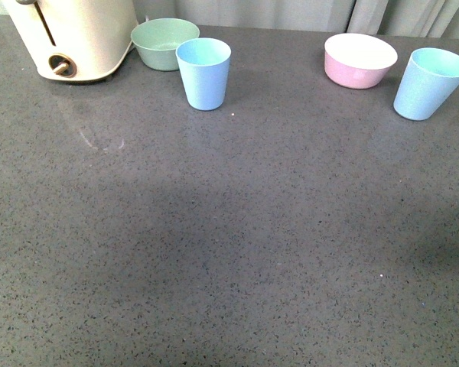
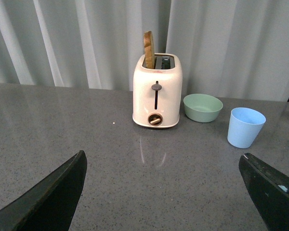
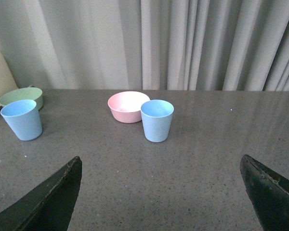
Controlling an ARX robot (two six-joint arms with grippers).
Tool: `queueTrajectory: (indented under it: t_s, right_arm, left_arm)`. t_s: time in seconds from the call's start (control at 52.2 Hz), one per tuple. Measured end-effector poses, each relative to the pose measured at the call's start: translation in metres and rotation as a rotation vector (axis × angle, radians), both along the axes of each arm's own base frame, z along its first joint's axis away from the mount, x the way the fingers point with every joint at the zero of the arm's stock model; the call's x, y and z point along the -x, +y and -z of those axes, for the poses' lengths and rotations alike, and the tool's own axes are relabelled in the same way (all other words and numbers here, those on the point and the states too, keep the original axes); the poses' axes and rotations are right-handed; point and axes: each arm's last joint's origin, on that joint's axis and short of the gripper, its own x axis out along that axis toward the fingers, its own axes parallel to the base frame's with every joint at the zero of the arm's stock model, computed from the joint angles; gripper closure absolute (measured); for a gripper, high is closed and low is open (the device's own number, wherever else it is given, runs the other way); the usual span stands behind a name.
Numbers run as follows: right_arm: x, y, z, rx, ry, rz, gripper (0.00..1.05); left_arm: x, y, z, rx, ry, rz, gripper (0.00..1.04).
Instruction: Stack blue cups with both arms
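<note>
Two pale blue cups stand upright and apart on the grey table. One blue cup [image 1: 203, 73] is at the back, left of centre, also seen in the left wrist view [image 2: 245, 127] and the right wrist view [image 3: 22, 119]. The other blue cup [image 1: 430, 82] is at the far right, in the right wrist view [image 3: 157, 120] straight ahead of the jaws. My left gripper [image 2: 161, 192] is open, well short of its cup, with nothing between its fingers. My right gripper [image 3: 161, 192] is open and empty too. Neither arm shows in the front view.
A cream toaster [image 1: 73, 38] with a slice of bread [image 2: 149, 49] stands at the back left. A green bowl [image 1: 164, 43] sits right behind the left cup. A pink bowl [image 1: 359, 60] sits just left of the right cup. Grey curtains [image 3: 149, 43] hang behind the table.
</note>
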Motion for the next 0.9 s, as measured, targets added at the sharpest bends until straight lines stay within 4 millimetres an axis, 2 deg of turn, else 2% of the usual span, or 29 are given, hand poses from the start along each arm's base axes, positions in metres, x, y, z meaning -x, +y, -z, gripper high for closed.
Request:
queueTrajectory:
  t_s: [0.766,0.785,0.843,0.9]
  right_arm:
    - [0.0,0.0,0.0,0.0,0.0,0.0,0.09]
    - [0.0,0.0,0.0,0.0,0.0,0.0,0.09]
    - [0.0,0.0,0.0,0.0,0.0,0.0,0.09]
    - [0.0,0.0,0.0,0.0,0.0,0.0,0.09]
  left_arm:
    - [0.0,0.0,0.0,0.0,0.0,0.0,0.09]
    - [0.0,0.0,0.001,0.012,0.033,0.015,0.09]
    - [-0.003,-0.002,-0.001,0.069,0.272,0.103,0.09]
    - [-0.019,-0.003,-0.011,0.103,0.385,0.129,0.09]
